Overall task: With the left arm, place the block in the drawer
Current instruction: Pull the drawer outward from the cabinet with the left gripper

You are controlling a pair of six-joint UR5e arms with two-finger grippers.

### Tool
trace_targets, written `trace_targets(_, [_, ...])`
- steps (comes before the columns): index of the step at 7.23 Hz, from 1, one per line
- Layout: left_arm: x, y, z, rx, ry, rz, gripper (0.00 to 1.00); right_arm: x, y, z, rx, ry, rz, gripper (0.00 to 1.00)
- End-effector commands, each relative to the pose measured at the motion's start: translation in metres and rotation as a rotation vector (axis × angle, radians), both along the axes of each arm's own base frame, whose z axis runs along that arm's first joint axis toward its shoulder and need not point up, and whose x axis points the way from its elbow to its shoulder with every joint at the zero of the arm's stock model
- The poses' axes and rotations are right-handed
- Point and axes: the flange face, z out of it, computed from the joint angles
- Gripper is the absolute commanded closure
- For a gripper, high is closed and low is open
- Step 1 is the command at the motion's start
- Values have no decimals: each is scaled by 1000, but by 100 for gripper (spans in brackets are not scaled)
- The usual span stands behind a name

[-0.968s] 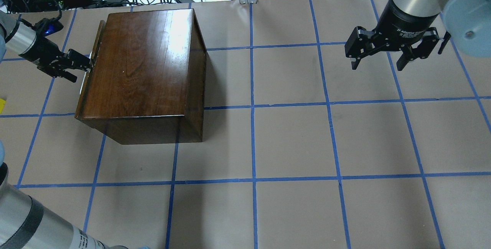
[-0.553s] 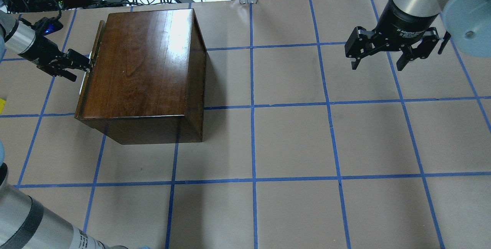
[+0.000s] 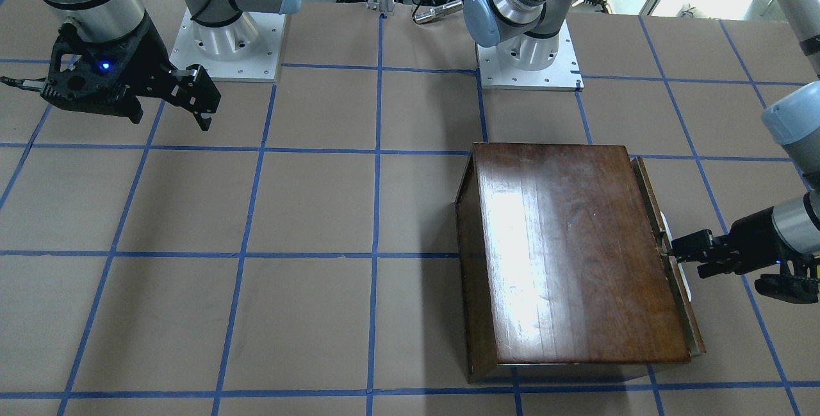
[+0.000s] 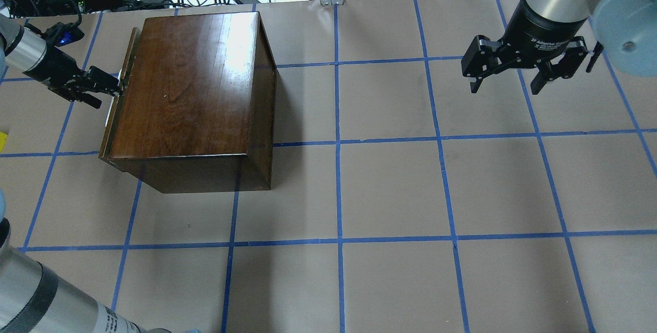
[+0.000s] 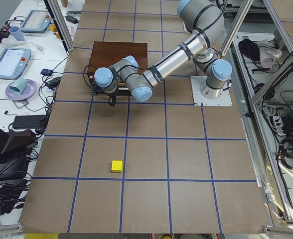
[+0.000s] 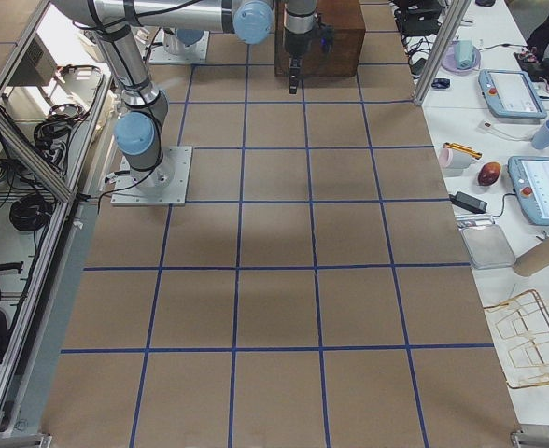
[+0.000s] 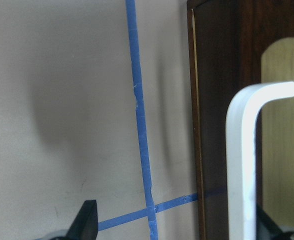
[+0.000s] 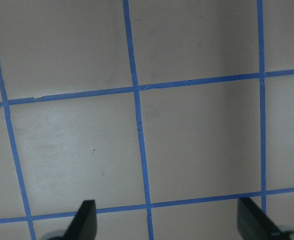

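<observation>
The yellow block point(image 5: 117, 166) sits on the table point(image 4: 390, 189), well left of the wooden box point(image 4: 190, 86). The left pincer point(image 4: 109, 92), jaws parted, straddles the pale handle point(image 7: 242, 165) of the drawer point(image 4: 115, 117). The drawer front faces the robot's left, long edge running near to far, barely off the box; its inside is hidden. The right pincer point(image 4: 505, 86) hangs released.

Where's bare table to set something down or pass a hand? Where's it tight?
Free: the table squares between the wooden box and the open right end effector, which hovers above them. Also free: the squares around the yellow block. Tight: the drawer front, where the left end effector sits at the handle.
</observation>
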Motion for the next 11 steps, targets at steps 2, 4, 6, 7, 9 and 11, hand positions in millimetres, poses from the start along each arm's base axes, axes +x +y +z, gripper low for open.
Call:
trace_targets(2, [2,-2,2,-10,-10,-29,0,-1,0,-1,1,0,-1,0])
trace_targets(4, [6,-3,4,-12,-22,-33,0,0,0,0,0,0,0,0])
trace_targets(6, [12,-5,6,-18,-36,-52,0,0,0,-1,1,0,0,0])
trace_targets(7, [13,-6,3,-16,-34,-52,0,-1,0,0,0,0,-1,0])
trace_targets(9, [17,-7,2,-19,-39,-69,0,0,0,0,0,0,0,0])
trace_targets(11, [20,-10,5,-25,-46,-68,0,0,0,0,0,0,0,0])
